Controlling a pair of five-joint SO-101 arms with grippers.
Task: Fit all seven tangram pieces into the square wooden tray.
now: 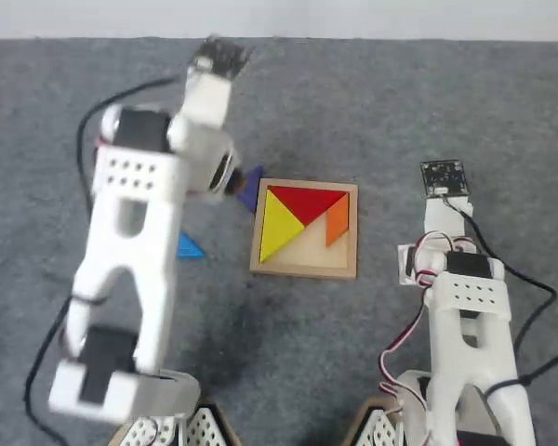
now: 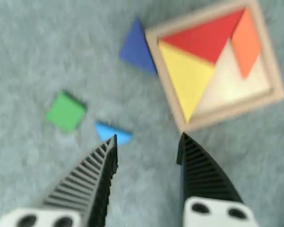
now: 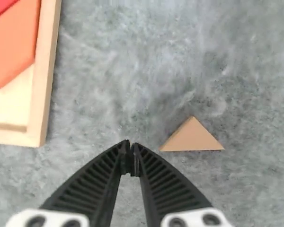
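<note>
Ridges line left end effector [image 2: 149, 137], spread apart, and right end effector [image 3: 131, 143], pinched closed.

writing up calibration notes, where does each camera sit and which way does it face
High view: fixed above the table, looking down at the tray; left arm and right arm show.
Left wrist view: on that wrist, looking past the open left gripper at the tray.
Right wrist view: on that wrist, looking past the shut right gripper at a tan triangle.
Shared by all: the tray, its orange piece.
</note>
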